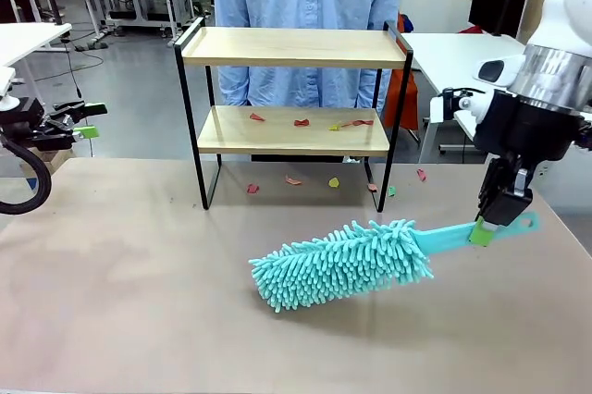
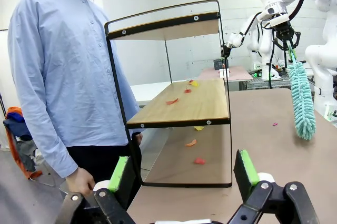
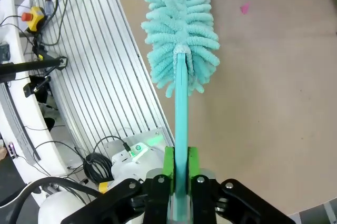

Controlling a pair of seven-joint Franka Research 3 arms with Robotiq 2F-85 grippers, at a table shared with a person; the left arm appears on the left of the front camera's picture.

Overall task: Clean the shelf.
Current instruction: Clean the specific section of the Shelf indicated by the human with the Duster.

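Bright, even indoor light, soft shadows, wrist views bowed at edges.

The shelf (image 1: 291, 46) stands upright at the far side of the tabletop (image 1: 139, 301) — two light wooden boards in a thin black metal frame on black legs. Small red and yellow scraps (image 1: 301, 122) are scattered over its lower board — more lie on the tabletop between and just beside its legs.

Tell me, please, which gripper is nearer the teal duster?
Right. The right gripper grips the duster by its handle; the left gripper hovers open, left of the shelf.
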